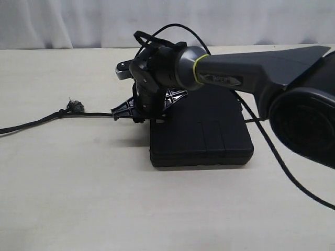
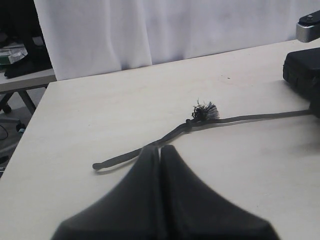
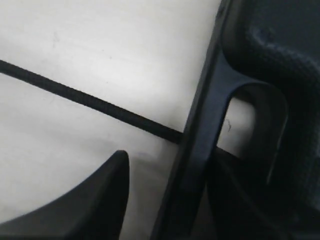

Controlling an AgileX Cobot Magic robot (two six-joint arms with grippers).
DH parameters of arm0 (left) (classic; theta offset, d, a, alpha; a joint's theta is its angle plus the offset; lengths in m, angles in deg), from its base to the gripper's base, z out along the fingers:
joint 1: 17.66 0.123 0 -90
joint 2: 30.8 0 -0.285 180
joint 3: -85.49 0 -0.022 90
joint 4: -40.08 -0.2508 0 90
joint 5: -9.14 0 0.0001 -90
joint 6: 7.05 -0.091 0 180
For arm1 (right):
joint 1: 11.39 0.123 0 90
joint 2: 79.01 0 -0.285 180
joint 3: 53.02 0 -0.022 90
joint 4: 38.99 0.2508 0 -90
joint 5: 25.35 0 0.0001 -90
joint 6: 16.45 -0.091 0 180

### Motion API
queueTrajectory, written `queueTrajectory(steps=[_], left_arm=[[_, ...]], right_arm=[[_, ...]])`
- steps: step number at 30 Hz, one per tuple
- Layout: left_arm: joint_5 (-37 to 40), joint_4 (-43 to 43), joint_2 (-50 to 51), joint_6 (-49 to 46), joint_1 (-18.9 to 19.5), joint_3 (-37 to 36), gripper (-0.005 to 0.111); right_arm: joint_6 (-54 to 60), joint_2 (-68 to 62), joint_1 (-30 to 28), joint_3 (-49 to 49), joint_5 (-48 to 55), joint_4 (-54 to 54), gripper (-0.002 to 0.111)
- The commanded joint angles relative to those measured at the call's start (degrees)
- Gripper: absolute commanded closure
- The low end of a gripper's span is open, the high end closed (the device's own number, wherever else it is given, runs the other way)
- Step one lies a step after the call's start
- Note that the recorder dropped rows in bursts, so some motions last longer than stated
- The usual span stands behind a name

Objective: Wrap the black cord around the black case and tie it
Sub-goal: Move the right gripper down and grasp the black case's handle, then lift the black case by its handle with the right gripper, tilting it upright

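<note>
Black case (image 1: 209, 133) lies mid-desk (image 1: 78, 198). Cord (image 1: 97, 113) runs from it toward 9 o'clock, past a frayed tuft (image 1: 75, 105). Right pincer (image 1: 149, 104) is spread astride the case's 9 o'clock edge. Left pincer (image 2: 160, 149) is pressed together beside the cord. Arm logo (image 1: 225, 79) is unreadable.

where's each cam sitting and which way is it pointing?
Exterior: off the arms, looking across the table at the case; right arm shows.
Left wrist: above the table, facing the cord; shut left gripper shows.
Right wrist: close on the case's handle; one finger shows.
All three share cord and case.
</note>
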Motion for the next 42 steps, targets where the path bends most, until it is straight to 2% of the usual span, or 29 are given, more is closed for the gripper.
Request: queueTrajectory(steps=[1,3,6,9,17,29,35,40,42], left_arm=[[-0.7,0.5,-0.2,0.1,-0.4,-0.1,0.107],[-0.7,0.5,-0.2,0.1,-0.4,-0.1,0.107],[-0.7,0.5,-0.2,0.1,-0.4,-0.1,0.107],[-0.7,0.5,-0.2,0.1,-0.4,-0.1,0.107],[-0.7,0.5,-0.2,0.1,-0.4,-0.1,0.107],[-0.7,0.5,-0.2,0.1,-0.4,-0.1,0.107],[-0.7,0.5,-0.2,0.1,-0.4,-0.1,0.107],[-0.7,0.5,-0.2,0.1,-0.4,-0.1,0.107],[-0.7,0.5,-0.2,0.1,-0.4,-0.1,0.107]], right_arm=[[-0.1,-0.3,-0.1,-0.4,-2.4,0.0,0.063],[-0.1,-0.3,-0.1,-0.4,-2.4,-0.8,0.069],[-0.1,-0.3,-0.1,-0.4,-2.4,-1.4,0.09],[-0.1,-0.3,-0.1,-0.4,-2.3,-1.4,0.105],[0.0,2.7,-0.1,-0.4,2.8,-1.4,0.104],[7.2,11.9,-0.3,-0.4,14.1,0.6,0.104],[13.5,17.0,-3.8,-0.4,14.6,11.6,0.104],[23.6,20.6,-11.7,-0.4,16.4,30.7,0.104],[29.5,21.1,-15.7,-0.4,18.3,41.8,0.104]])
